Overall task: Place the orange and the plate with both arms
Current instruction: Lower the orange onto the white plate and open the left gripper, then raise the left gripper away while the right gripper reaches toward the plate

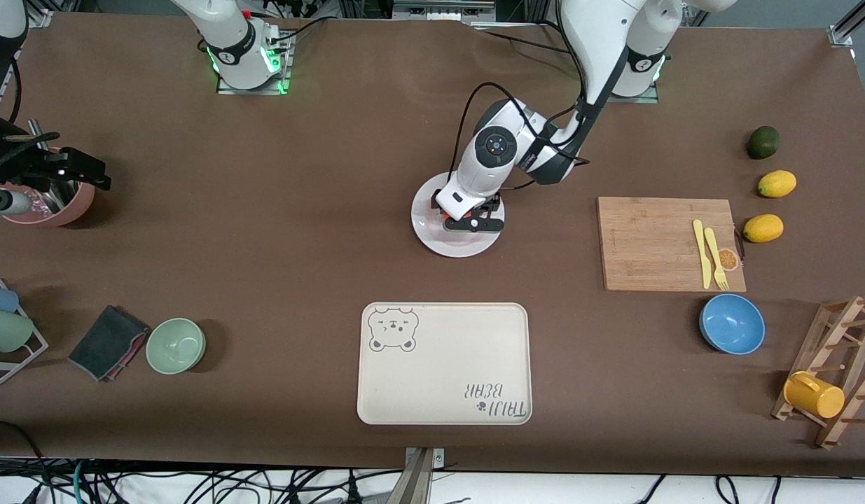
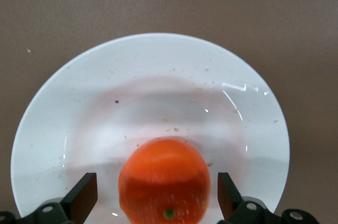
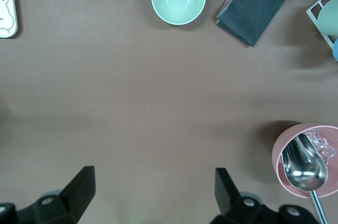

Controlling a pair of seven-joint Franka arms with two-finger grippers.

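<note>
The white plate (image 1: 467, 246) lies mid-table, farther from the front camera than the cream tray. The orange (image 2: 165, 182) rests on the plate (image 2: 148, 76), its green stem spot showing. My left gripper (image 1: 468, 224) is down at the plate and open. Its fingers (image 2: 82, 196) stand either side of the orange with a gap to the peel, nothing gripped. In the front view the orange (image 1: 450, 223) peeks out under the hand. My right gripper (image 1: 96, 176) waits open over the pink bowl at the right arm's end of the table, with only bare table between its fingers (image 3: 79, 189).
A cream bear-print tray (image 1: 446, 364) lies near the front edge. A cutting board (image 1: 649, 241) with yellow cutlery, a blue bowl (image 1: 732, 323), two lemons and a lime sit toward the left arm's end. A pink bowl with a spoon (image 3: 306, 160), a green bowl (image 1: 176, 345) and a dark cloth (image 1: 106, 341) sit toward the right arm's end.
</note>
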